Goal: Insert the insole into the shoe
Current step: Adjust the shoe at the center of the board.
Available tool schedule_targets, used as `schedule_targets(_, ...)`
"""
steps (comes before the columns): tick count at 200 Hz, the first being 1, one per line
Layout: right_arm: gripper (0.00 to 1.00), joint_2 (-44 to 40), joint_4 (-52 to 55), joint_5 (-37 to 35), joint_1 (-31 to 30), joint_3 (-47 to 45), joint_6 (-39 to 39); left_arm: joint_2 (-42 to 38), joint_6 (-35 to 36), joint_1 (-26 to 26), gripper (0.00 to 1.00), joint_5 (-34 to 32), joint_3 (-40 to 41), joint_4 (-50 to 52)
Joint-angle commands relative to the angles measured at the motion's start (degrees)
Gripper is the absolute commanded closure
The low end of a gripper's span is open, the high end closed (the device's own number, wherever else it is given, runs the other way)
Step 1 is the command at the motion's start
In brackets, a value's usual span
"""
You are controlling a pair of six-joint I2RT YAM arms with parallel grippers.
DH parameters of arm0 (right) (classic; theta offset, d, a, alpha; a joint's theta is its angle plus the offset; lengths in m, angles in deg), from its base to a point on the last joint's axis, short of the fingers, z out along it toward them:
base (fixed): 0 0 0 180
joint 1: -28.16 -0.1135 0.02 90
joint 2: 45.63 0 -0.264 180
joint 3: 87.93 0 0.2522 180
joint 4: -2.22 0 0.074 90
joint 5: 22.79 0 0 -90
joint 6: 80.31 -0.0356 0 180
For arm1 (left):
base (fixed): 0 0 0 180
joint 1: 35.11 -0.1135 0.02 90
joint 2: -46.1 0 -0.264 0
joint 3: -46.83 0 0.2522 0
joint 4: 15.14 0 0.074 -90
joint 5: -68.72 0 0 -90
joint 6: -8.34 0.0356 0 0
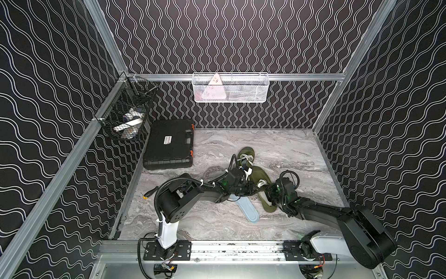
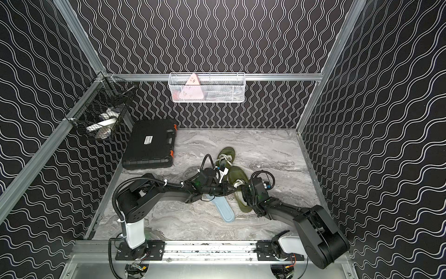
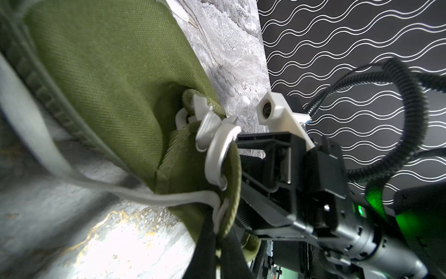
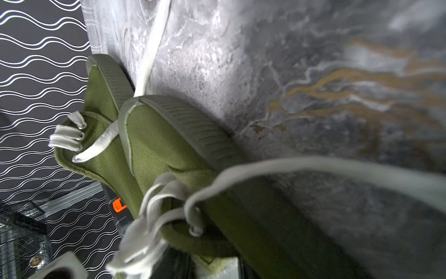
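Two olive shoes with white laces lie mid-table. The nearer shoe sits between both grippers. My left gripper is shut on its laced edge, where olive fabric and lace are pinched between the black fingers. My right gripper meets the same shoe from the other side, and the shoe's opening edge fills its jaws. The pale blue insole lies flat on the table beside the shoe, partly under my left arm. The second shoe lies farther back.
A shut black case lies at the back left of the marble table. A black wire basket hangs on the left rail and a white mesh basket on the back rail. A small yellow-tipped tool lies near my left arm.
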Motion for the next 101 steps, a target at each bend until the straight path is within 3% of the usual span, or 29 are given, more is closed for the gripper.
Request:
schedule_targets(1,0.69,2.23,-2.55,-1.04,0.09,-0.98,-1.94,0.18,0.17,0.09,1.00,3.47,0.23,-1.11)
schedule_targets(25,0.84,2.30,-3.55,-0.51,0.11,-0.64,-0.61,-0.13,1.58,-0.05,1.00,3.60,-0.15,0.81)
schedule_targets(47,1.00,-2.32,3.66,-0.51,-0.01,1.89,2.22,-0.45,2.96,-0.58,1.00,3.71,-1.04,2.99)
schedule_targets(101,1.00,-12.22,13.79,-2.57,0.04,3.83,3.31,-0.40,7.87,-1.32,1.00,3.30,-3.85,10.29)
